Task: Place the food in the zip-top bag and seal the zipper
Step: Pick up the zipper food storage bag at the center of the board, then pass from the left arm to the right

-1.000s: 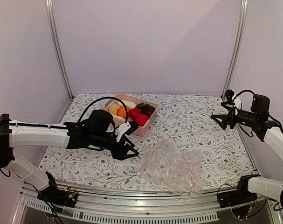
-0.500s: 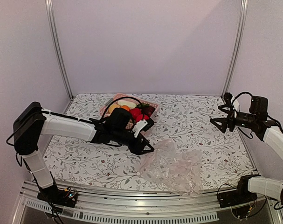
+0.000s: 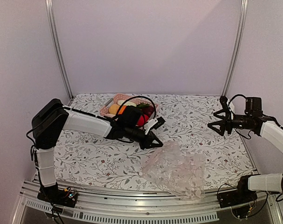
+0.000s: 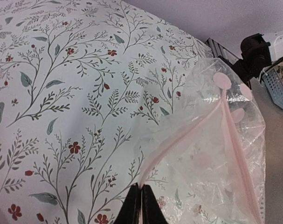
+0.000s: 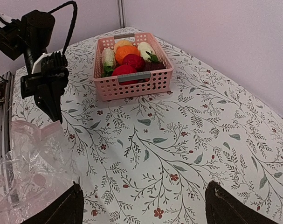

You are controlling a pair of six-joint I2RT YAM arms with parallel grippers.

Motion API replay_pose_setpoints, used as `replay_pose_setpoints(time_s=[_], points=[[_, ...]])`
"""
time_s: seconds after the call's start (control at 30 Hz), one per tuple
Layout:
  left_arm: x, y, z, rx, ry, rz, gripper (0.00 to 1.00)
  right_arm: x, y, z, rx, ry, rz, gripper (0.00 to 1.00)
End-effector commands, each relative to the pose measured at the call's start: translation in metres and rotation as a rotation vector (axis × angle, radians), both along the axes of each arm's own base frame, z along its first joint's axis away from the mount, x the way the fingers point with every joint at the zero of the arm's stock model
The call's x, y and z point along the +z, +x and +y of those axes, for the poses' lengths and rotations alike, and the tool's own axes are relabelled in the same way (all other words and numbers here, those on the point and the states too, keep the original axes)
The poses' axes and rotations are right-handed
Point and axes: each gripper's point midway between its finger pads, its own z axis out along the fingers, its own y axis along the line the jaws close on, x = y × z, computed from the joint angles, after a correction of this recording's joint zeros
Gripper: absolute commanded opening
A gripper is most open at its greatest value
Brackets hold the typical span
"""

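Observation:
My left gripper [image 4: 142, 205] is shut on the near end of the pale pink zipper [image 4: 183, 137] at the mouth of the zip-top bag [image 4: 225, 158]. From above, the left gripper [image 3: 158, 143] sits at the upper left corner of the crinkly clear zip-top bag [image 3: 176, 170], which lies near the table's front. The food, an orange [image 5: 127, 50], red round pieces [image 5: 125, 71] and a white radish [image 5: 107, 58], lies in the pink basket [image 5: 132, 86]. My right gripper [image 5: 143, 207] is open above bare cloth; from above, the right gripper [image 3: 220, 122] hangs at the right side.
The pink basket [image 3: 105, 108] stands at the back, half hidden behind my left arm [image 3: 85, 123]. A floral cloth [image 3: 192, 112] covers the table. Metal posts [image 3: 234, 46] and walls close in the back, and a metal rail [image 3: 132, 205] runs along the front edge.
My left arm has swung right from beside the basket to the bag's corner and shut on the zipper edge. The bag has shifted slightly. My right gripper has drifted a little.

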Motion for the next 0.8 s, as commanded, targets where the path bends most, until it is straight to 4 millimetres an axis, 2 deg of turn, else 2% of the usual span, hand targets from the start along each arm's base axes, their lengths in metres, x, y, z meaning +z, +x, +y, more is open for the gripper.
replay_pose_setpoints(time_s=[0.0, 0.13, 0.17, 0.27, 0.4, 0.53, 0.6, 0.77], points=[[0.04, 0.013, -0.012, -0.005, -0.123, -0.048, 0.0, 0.011, 0.001, -0.001, 0.007, 0.004, 0.042, 0.88], [0.066, 0.02, -0.008, 0.053, -0.154, -0.098, 0.0, 0.01, -0.004, -0.003, 0.005, -0.032, 0.098, 0.87], [0.08, 0.021, -0.004, 0.073, -0.174, -0.126, 0.0, 0.01, -0.008, -0.003, 0.013, -0.041, 0.111, 0.87], [0.103, 0.02, 0.005, 0.107, -0.21, -0.176, 0.0, 0.012, -0.02, -0.001, 0.044, -0.053, 0.154, 0.87], [0.123, 0.019, 0.017, 0.142, -0.239, -0.243, 0.0, 0.012, -0.035, 0.003, 0.096, -0.044, 0.207, 0.89], [0.135, 0.019, 0.019, 0.148, -0.264, -0.284, 0.0, 0.007, -0.041, 0.011, 0.149, 0.008, 0.217, 0.91], [0.135, 0.022, 0.018, 0.155, -0.264, -0.297, 0.0, 0.008, -0.04, 0.015, 0.168, 0.037, 0.232, 0.9], [0.13, 0.023, 0.016, 0.153, -0.277, -0.297, 0.0, -0.007, -0.026, 0.023, 0.194, 0.058, 0.282, 0.87]])
